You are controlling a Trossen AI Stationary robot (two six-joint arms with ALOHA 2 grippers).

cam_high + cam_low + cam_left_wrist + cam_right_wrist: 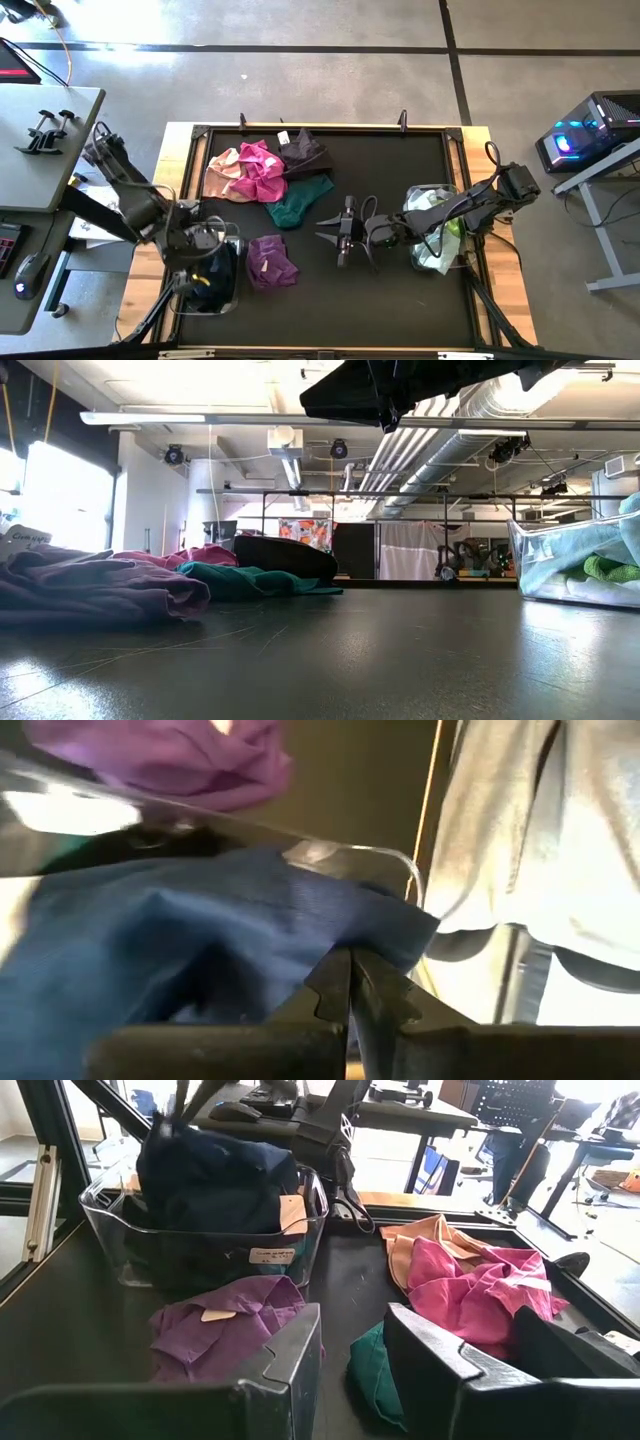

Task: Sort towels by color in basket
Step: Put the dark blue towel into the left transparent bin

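Near left: left gripper (350, 1010) sits over the left bin (232, 290), jaws pressed together, navy towel pinched between the tips. Navy towel (200, 940) hangs from the fingertips, bunched up above that bin's rim; a darker cloth shows under it.

Just right of that bin: purple towel (271, 262) loose on the mat (400, 290).

Mid-table: right gripper (340, 238) hovers above the mat, jaws part-open, empty, pointing left toward the loose cloths. Right bin (420, 262) stands behind it on the right, holding pale mint, white and lime cloths.

Farther, left of centre: teal towel (300, 205), then magenta towel (262, 168), pink towel (225, 172) beside it, and black towel (305, 152) at the far edge. These 4 touch or overlap in 1 heap.

Step in hand, as judged: left gripper is putting the navy towel into the left bin. Dark cloths sit sorted on the left, light ones on the right, 5 unsorted on the mat.

Next move calls for: right gripper to widen and drop onto 1 cloth only, the purple or teal being nearest.

In the way: heap overlap risks dragging 2 cloths at once; left arm sits close to the purple towel, so both arms reaching there could clash.
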